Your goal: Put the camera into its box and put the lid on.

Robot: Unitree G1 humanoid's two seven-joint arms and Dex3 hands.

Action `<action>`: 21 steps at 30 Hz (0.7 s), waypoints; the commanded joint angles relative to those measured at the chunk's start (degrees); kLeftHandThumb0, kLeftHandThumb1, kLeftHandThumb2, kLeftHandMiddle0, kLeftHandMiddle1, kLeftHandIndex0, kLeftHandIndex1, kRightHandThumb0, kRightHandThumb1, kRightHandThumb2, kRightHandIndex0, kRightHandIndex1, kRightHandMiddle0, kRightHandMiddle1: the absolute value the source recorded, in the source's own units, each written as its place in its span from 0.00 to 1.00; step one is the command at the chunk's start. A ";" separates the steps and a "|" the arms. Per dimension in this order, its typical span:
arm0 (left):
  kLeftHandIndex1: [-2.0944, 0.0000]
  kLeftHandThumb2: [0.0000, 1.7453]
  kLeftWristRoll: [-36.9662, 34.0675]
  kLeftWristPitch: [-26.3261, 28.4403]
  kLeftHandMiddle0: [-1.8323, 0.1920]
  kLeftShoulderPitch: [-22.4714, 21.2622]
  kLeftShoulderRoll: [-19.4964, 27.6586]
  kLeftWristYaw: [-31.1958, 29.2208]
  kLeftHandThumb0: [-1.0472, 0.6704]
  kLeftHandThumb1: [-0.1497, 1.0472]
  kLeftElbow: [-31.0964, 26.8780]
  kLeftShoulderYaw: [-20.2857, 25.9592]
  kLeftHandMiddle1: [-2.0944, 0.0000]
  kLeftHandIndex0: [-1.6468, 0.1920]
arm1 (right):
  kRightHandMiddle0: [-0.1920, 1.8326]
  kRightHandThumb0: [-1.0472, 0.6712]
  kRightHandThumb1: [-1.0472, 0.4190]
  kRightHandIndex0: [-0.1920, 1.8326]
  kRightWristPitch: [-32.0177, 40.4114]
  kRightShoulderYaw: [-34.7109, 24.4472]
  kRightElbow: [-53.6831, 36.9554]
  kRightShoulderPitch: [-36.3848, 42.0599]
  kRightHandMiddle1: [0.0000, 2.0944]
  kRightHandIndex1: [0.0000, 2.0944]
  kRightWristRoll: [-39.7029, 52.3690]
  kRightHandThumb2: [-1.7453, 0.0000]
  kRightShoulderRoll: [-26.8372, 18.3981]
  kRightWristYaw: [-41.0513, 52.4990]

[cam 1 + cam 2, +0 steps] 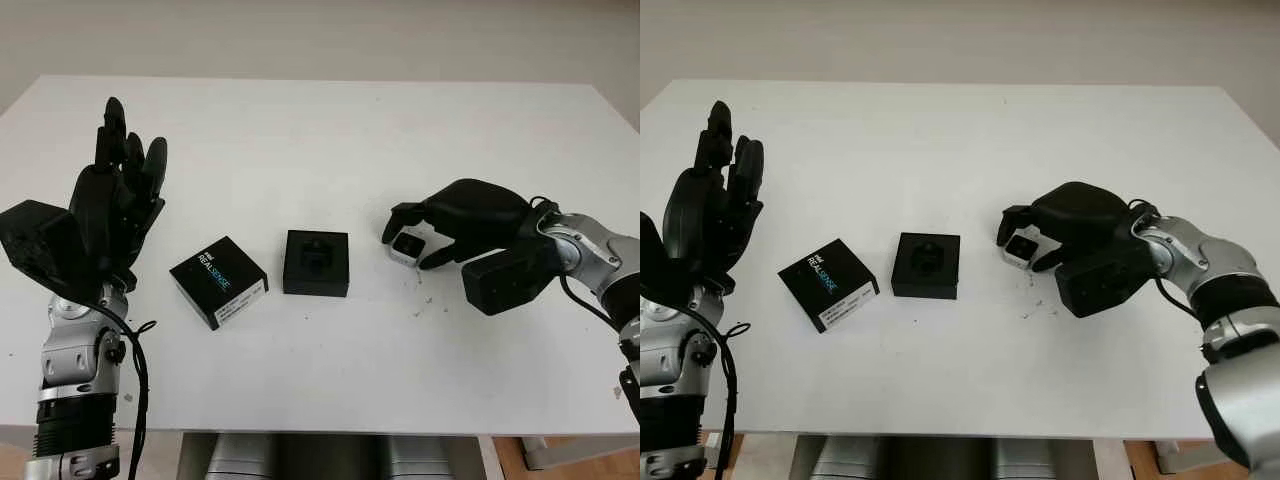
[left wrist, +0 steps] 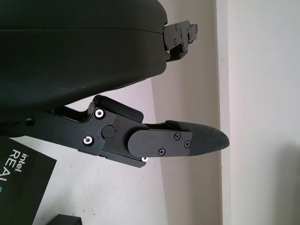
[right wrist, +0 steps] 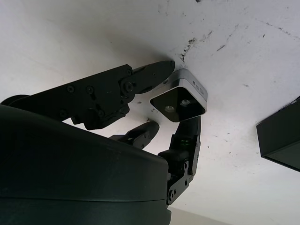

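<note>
The small silver camera lies on the white table, just right of the open black box. My right hand curls over it; in the right wrist view its fingers press the camera from two sides, and the box's corner shows nearby. The black lid, printed with REALSENSE, lies flat to the left of the box. My left hand is raised above the table's left side, open, holding nothing.
Small dark scuffs mark the table in front of the camera. The table's front edge runs close below both arms. Bare white surface stretches behind the box toward the far wall.
</note>
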 commanded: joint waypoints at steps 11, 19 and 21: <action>0.98 0.22 0.14 -0.30 1.00 -0.41 0.77 -0.32 0.21 1.00 -0.65 0.19 0.97 0.99 | 0.26 0.49 0.04 0.38 1.13 1.18 1.81 -0.92 0.59 0.09 -1.79 0.97 0.14 -2.82; 0.97 0.21 0.16 -0.20 0.99 -0.31 0.75 -0.30 0.21 1.00 -0.73 0.16 0.97 0.99 | 0.26 0.47 0.04 0.37 4.17 0.30 2.93 -1.05 0.57 0.08 -0.28 0.97 0.32 -0.88; 0.98 0.21 0.22 -0.25 1.00 -0.34 0.83 -0.41 0.21 1.00 -0.65 0.10 0.98 0.99 | 0.26 0.46 0.04 0.34 6.11 -0.42 2.57 -0.87 0.56 0.07 1.23 0.97 0.53 1.53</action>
